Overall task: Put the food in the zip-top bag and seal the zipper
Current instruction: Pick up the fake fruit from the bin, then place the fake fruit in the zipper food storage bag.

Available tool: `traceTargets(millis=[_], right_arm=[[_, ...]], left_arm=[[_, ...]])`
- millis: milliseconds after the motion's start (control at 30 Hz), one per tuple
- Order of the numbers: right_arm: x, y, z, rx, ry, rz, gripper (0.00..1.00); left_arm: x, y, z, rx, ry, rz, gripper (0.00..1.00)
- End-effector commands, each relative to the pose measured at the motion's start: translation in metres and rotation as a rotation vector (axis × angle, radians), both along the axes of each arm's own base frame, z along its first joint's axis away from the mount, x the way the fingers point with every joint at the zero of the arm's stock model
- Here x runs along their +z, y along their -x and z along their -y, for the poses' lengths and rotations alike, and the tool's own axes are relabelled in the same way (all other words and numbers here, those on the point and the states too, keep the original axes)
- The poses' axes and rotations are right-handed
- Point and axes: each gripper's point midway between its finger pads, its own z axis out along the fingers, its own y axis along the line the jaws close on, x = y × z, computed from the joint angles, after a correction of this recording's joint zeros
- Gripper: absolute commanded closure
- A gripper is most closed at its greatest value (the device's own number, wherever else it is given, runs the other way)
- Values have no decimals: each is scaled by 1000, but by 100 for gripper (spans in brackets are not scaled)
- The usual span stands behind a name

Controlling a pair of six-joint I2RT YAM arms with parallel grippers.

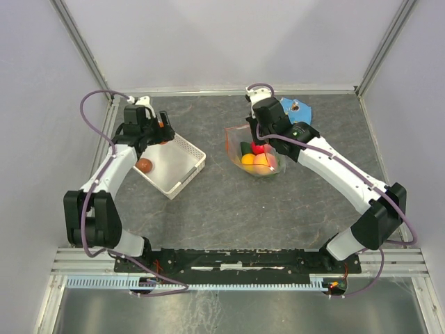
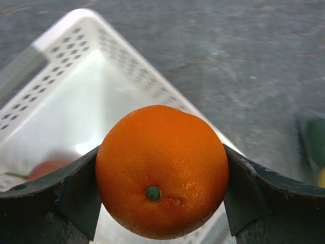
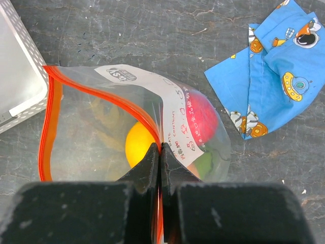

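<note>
My left gripper [image 2: 161, 173] is shut on an orange toy fruit [image 2: 161, 170] and holds it above the white lattice basket [image 2: 76, 56]; it also shows in the top view [image 1: 158, 129]. A red-brown fruit [image 1: 143, 165] lies in the basket. My right gripper [image 3: 161, 152] is shut on the red-orange zipper [image 3: 51, 122] edge of the clear zip-top bag [image 3: 101, 137], holding its mouth open. Inside the bag are a yellow-orange fruit [image 3: 136, 143], a red-pink one [image 3: 203, 119] and a green one. The bag [image 1: 256, 156] sits mid-table.
The white lattice basket [image 1: 182, 170] stands at the left under my left arm. A blue printed cloth [image 3: 274, 81] lies at the back right, behind my right gripper [image 1: 259, 136]. Grey walls enclose the table.
</note>
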Motion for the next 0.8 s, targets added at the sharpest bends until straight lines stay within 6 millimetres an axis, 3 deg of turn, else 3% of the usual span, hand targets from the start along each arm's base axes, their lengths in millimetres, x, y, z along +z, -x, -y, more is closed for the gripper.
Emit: traceTargets(millis=[0,133,467,567,767], right_arm=[[22,-6,-7,5,-61,35,96],[24,-6,-11,15,-72,32,96],[28,-3,-11,21,-83,31,96],[30,-3,-11,19,-91,35,96],[34,-2,-15,29,-116,35,96]], left_arm=[[52,3,51,-218,70,177,44],[89,16,92,-377,83,321,44],[155,71,186,-750,116,665,41],[163,87,207,-848,129,726,40],[159,104,241,-988,170,747,39]])
